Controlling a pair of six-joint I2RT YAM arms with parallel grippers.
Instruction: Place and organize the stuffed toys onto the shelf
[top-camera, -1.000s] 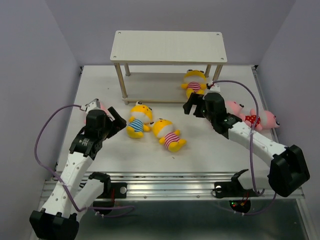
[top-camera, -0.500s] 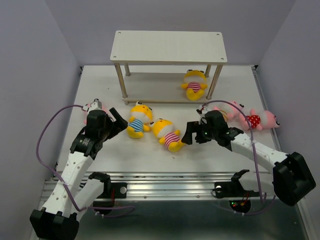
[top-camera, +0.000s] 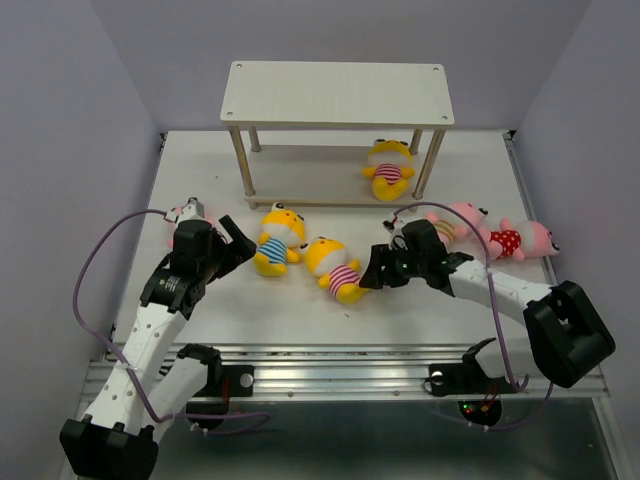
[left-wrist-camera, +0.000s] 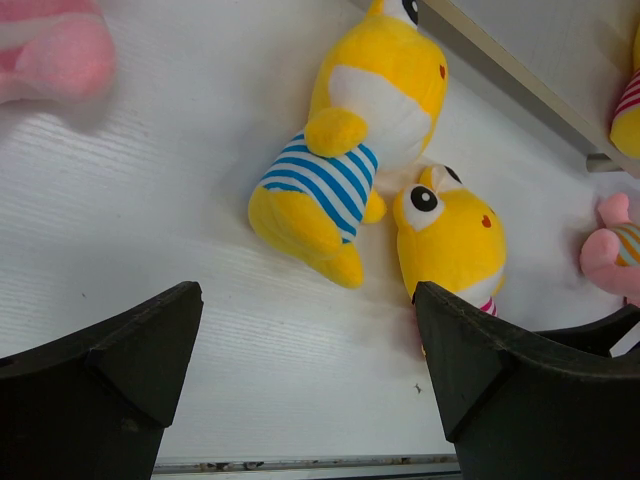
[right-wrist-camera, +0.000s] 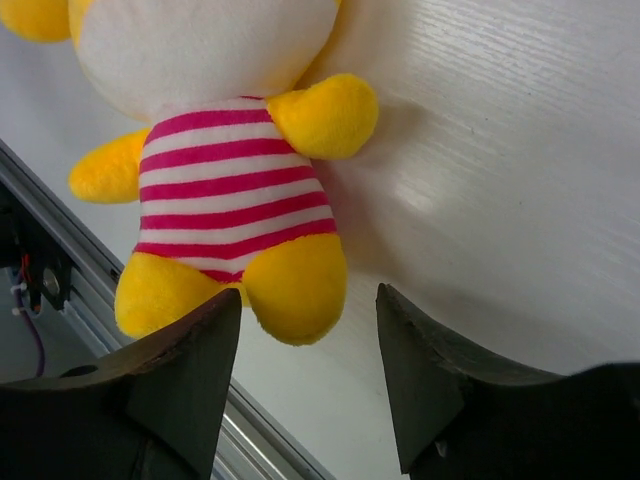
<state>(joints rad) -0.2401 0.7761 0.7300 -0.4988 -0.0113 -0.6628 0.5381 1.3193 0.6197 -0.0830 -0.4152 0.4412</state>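
Note:
The shelf (top-camera: 338, 92) stands at the back; a yellow toy in pink stripes (top-camera: 388, 168) lies on its lower board. On the table lie a yellow toy in blue stripes (top-camera: 275, 240) (left-wrist-camera: 330, 180) and a yellow toy in pink stripes (top-camera: 335, 268) (right-wrist-camera: 235, 190). My right gripper (top-camera: 372, 270) (right-wrist-camera: 310, 300) is open at that toy's feet, one yellow foot between the fingertips. My left gripper (top-camera: 238, 240) (left-wrist-camera: 305, 300) is open and empty just left of the blue-striped toy. A pink toy (top-camera: 185, 212) lies behind the left gripper.
Two pink toys lie at the right: a striped one (top-camera: 455, 222) and a red polka-dot one (top-camera: 520, 240). The metal rail (top-camera: 340, 352) runs along the table's near edge, close under the right gripper. Purple walls close in both sides.
My right gripper has drawn back from the shelf's lower board and swung near and left to the pink-striped yellow toy on the table. The left arm has not moved.

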